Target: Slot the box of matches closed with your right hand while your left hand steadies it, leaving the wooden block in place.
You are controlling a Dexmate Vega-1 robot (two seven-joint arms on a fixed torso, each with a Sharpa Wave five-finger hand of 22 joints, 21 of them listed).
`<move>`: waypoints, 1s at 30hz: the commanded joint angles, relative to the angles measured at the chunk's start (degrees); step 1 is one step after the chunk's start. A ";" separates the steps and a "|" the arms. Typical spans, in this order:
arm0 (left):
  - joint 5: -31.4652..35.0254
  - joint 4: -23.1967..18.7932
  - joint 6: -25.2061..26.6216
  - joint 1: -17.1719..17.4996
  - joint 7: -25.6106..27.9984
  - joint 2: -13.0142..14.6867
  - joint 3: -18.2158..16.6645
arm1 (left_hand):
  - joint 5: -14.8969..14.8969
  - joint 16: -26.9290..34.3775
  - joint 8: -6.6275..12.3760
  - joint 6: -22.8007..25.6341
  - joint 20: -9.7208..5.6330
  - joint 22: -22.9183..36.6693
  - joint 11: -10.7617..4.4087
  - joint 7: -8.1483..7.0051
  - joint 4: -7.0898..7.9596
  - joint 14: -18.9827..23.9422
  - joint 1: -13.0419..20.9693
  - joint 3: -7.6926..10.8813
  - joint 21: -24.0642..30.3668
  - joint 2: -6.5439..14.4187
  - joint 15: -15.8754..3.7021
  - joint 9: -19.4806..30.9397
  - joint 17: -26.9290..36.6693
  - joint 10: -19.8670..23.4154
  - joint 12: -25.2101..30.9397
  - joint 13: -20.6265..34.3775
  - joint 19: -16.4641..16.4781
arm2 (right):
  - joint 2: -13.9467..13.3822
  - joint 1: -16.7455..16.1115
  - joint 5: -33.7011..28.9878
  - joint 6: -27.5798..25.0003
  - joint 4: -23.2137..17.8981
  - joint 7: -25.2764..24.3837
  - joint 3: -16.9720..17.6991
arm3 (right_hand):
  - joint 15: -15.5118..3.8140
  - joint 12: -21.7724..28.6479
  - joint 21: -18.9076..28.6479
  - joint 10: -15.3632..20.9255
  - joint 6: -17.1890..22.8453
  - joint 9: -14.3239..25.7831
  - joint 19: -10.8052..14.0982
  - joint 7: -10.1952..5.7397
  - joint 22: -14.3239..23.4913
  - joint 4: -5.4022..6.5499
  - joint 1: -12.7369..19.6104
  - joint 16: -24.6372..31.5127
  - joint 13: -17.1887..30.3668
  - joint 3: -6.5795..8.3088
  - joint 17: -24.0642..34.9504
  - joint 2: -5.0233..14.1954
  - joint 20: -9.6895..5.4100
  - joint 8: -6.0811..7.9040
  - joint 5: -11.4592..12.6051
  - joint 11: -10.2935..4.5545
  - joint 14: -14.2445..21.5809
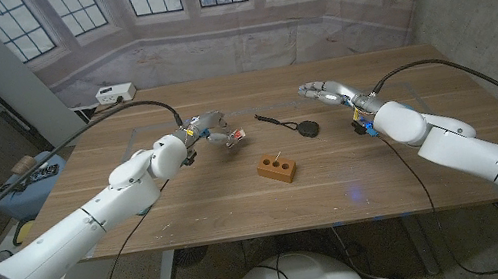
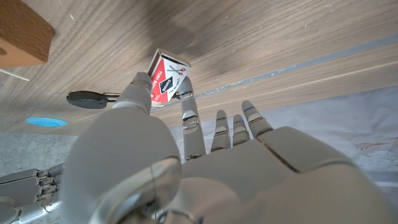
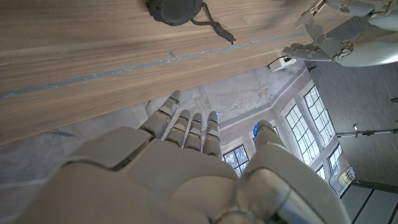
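L hand is up over the bench, left of centre, w/ the box of matches pinched btwn thumb and a finger at the hand's tip; box is clear of the bench top, not resting on it. In left wrist view the box of matches sticks out past the fingertips, red-and-white face toward the cam, thumb on one side and a finger on the other, remaining fingers spread alongside and not touching it. Can't tell how far the tray is slid in.

R hand hovers over the far right part of the bench, fingers stretched out and apart, grasping nothing. It's well apart from the box, w/ the black disc and its cord lying on the bench btwn them, nearer the R hand. In right wrist view the R hand shows fingers extended, w/ the black disc on the wood beyond them and the L hand further off.

Wooden block sits on the bench near the middle, toward the near edge from the box, touched by neither hand; three small holes in its top, a thin stick standing in one. Its corner shows in left wrist view, apart from the box
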 commanded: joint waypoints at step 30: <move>-3.60 8.61 -19.97 0.85 3.09 -0.01 -2.89 | -0.39 0.05 0.01 0.80 -0.94 0.13 -1.54 -1.21 0.17 0.61 0.32 -0.26 0.04 0.19 -1.07 0.28 0.03 0.45 -0.07 -0.01 0.47 | -4.27 0.54 -16.17 0.46 -3.98 4.98 -2.21 | -1.08 0.77 0.60 4.20 3.80 0.23 3.76 -0.85 0.20 -4.28 5.56 0.47 0.18 1.37 -0.24 -1.15 -0.44 0.98 -0.33 -0.90 3.96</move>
